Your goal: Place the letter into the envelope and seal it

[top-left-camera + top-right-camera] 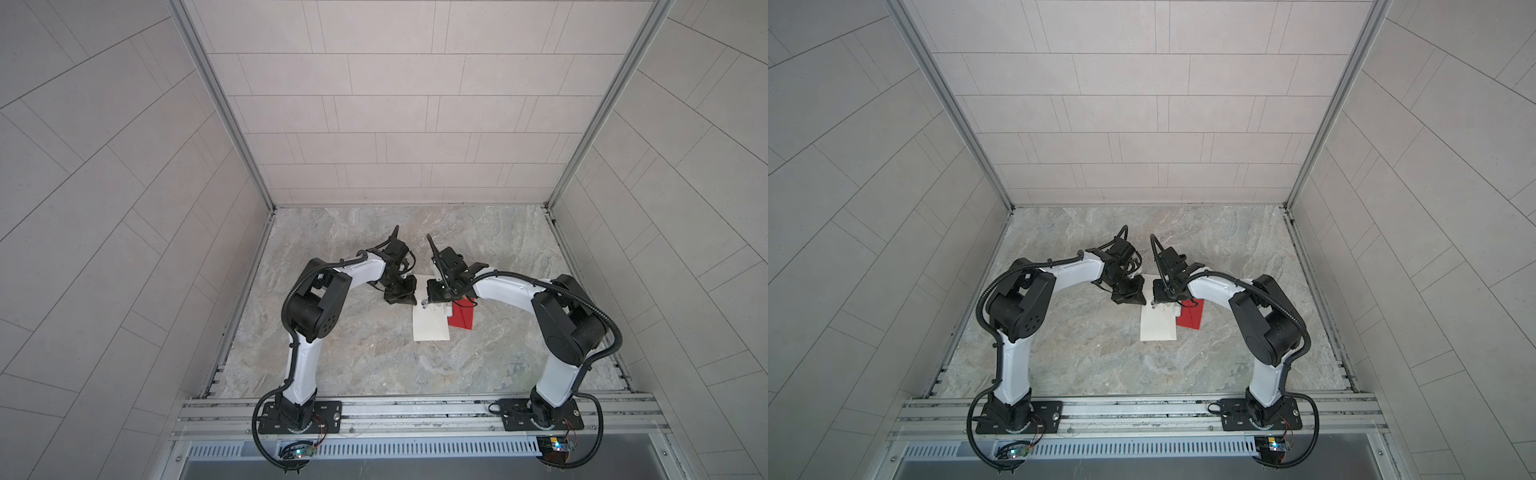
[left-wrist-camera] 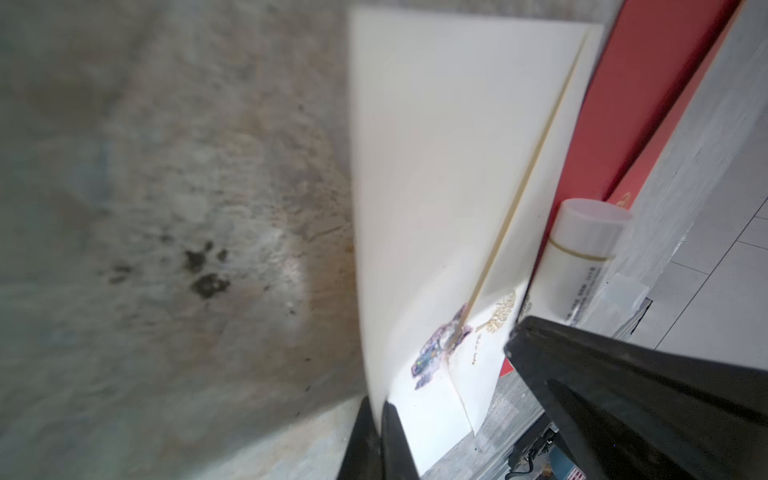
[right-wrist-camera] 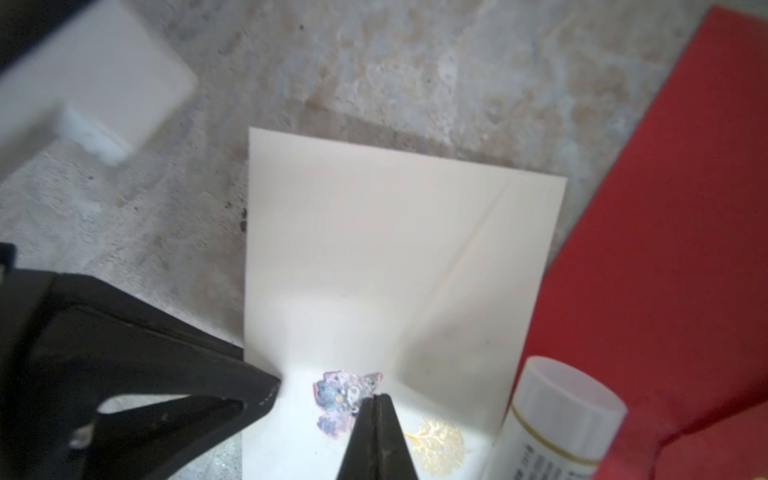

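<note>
A cream envelope lies flat on the marble table, its back up, with a gold tree print. A purple flower sticker sits over the tip of its flap. My left gripper is shut on the envelope's edge near the sticker. My right gripper is shut with nothing between its fingers, its tips down on the sticker's edge. The letter is hidden.
A red sheet lies against the envelope's right side, partly under my right arm. A white glue stick lies between the two. Bare marble table stretches toward the front rail.
</note>
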